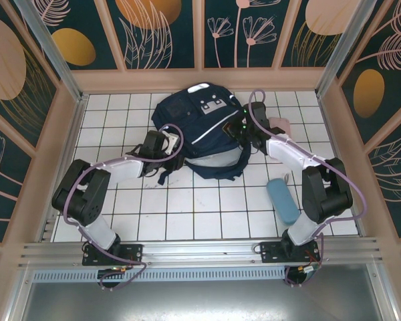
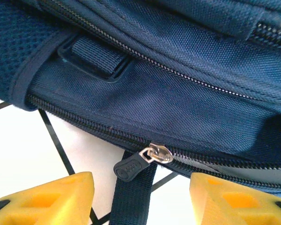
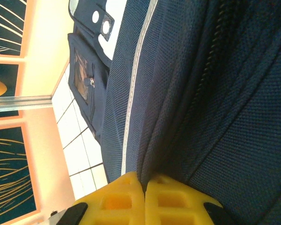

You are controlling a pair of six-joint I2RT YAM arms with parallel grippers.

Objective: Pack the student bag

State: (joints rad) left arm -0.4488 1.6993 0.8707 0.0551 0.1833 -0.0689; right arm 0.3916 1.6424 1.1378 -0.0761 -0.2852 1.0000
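Zipper close-up: the left gripper [image 2: 141,202] faced the student bag [image 2: 178,89].
Its yellow fingers [image 2: 51,199] stood apart, flanking a black zipper pull [image 2: 130,168] and dark strap [image 2: 133,185] over the white tiled table [image 2: 18,140].

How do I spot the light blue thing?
Find the big dark navy fabric backpack on the white tiled table. Nearer and to its right, beside the right arm, lies a light blue oblong case. It is the only pale blue, rounded thing.
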